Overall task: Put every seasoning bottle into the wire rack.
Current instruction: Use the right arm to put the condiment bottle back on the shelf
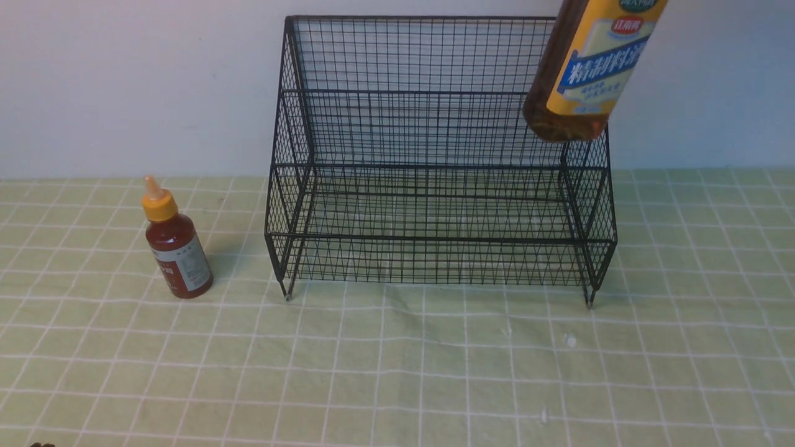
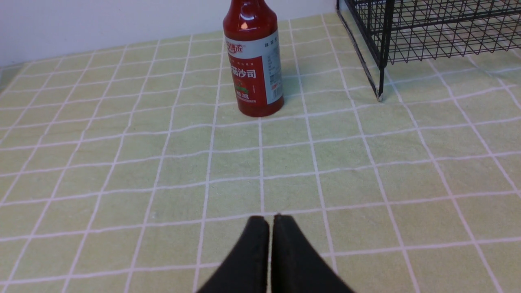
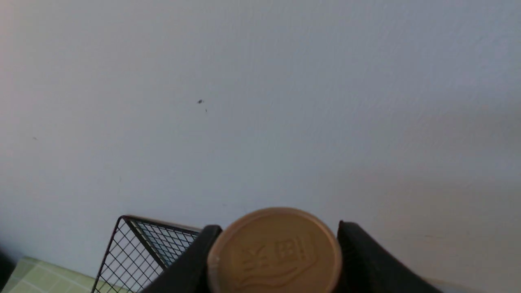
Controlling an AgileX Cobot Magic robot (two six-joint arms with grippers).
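Observation:
The black wire rack (image 1: 435, 186) stands at the back middle of the table, and nothing sits in it. A tall bottle of brown liquid (image 1: 590, 68) with a yellow-blue label hangs tilted in the air over the rack's upper right corner. My right gripper (image 3: 276, 228) is shut on it, its black fingers (image 3: 195, 260) on either side of the tan cap (image 3: 274, 252). The small red-sauce bottle (image 1: 177, 248) with a yellow nozzle stands upright left of the rack. My left gripper (image 2: 270, 217) is shut and empty, low over the cloth, well short of the red-sauce bottle (image 2: 254, 69).
A green cloth (image 1: 397, 372) with white grid lines covers the table. A plain white wall (image 1: 124, 81) rises close behind the rack. The rack's left front foot (image 2: 379, 97) stands to one side of the red bottle.

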